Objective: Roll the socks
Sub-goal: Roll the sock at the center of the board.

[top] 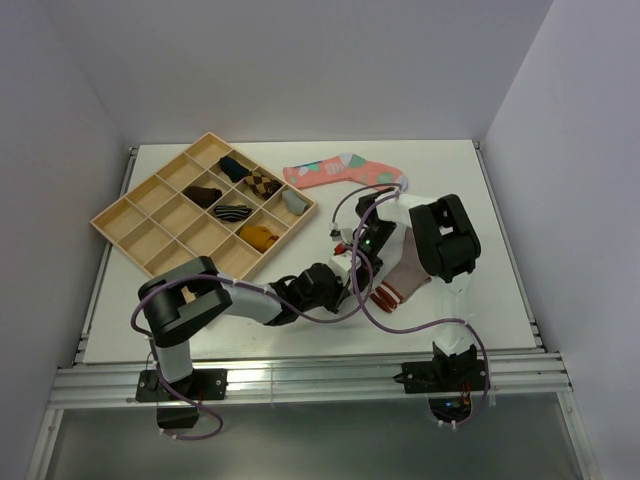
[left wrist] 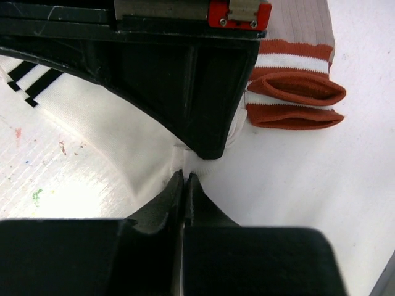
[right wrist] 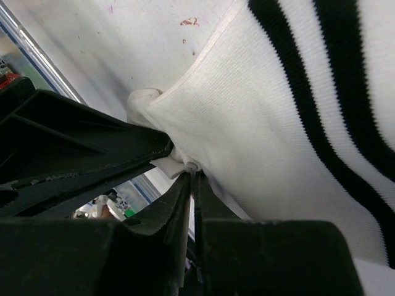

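The white sock [left wrist: 117, 148] with dark cuff stripes lies on the table, a fold of it bunched between both grippers. My left gripper [left wrist: 184, 176] is shut, pinching that puckered white fabric. My right gripper [right wrist: 192, 175] is also shut on the white sock [right wrist: 265, 117], nipping its edge from the opposite side, tip to tip with the left. The taupe-brown socks lie just to the right, their two red-striped cuffs one on the other. In the top view the two arms meet over the socks and hide most of the white one.
A wooden compartment tray [top: 128, 213] holding several rolled socks sits at the back left. A coral-pink patterned sock [top: 340, 170] lies flat behind the grippers. Purple cables loop round the right arm. The table's metal rail runs along the near edge.
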`<action>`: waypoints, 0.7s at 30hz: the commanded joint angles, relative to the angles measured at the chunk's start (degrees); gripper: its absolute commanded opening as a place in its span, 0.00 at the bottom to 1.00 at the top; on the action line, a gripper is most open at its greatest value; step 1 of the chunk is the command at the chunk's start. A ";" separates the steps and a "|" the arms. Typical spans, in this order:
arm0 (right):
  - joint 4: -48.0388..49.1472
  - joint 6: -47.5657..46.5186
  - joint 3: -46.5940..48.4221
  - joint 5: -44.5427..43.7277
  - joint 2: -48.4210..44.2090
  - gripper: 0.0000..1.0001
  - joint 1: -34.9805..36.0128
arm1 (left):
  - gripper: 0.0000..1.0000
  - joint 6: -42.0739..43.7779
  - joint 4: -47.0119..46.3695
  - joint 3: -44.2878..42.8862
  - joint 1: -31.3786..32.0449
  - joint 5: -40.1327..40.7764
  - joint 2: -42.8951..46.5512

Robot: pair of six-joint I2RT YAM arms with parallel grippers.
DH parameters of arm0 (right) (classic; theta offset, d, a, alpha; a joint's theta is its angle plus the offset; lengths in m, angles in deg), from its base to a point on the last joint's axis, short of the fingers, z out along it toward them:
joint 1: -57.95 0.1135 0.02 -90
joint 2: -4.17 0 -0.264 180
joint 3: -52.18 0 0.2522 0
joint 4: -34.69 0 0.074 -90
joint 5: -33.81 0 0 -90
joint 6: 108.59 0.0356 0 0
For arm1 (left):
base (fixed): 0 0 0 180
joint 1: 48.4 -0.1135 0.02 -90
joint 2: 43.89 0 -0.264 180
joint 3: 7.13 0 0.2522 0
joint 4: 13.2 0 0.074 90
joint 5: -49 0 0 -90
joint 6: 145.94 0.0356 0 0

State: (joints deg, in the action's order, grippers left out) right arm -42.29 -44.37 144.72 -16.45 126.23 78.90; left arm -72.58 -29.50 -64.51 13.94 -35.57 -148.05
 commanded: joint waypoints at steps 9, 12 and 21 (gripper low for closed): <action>15.05 0.29 -5.04 -9.95 -13.93 0.37 -1.17 | 0.00 -9.28 11.69 -1.73 0.49 -9.65 -3.60; 17.08 1.43 -5.66 -9.60 -17.02 0.44 -2.75 | 0.00 -11.39 13.80 -2.18 0.32 -11.50 -2.63; 17.61 0.39 -8.28 -7.32 -20.19 0.46 -9.87 | 0.00 -17.19 20.74 -1.39 -4.33 -12.47 1.14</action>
State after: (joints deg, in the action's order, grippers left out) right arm -25.48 -42.53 138.65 -24.01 108.35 70.55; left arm -87.05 -20.56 -67.87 11.43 -46.63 -147.70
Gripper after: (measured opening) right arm 0.458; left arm 0.018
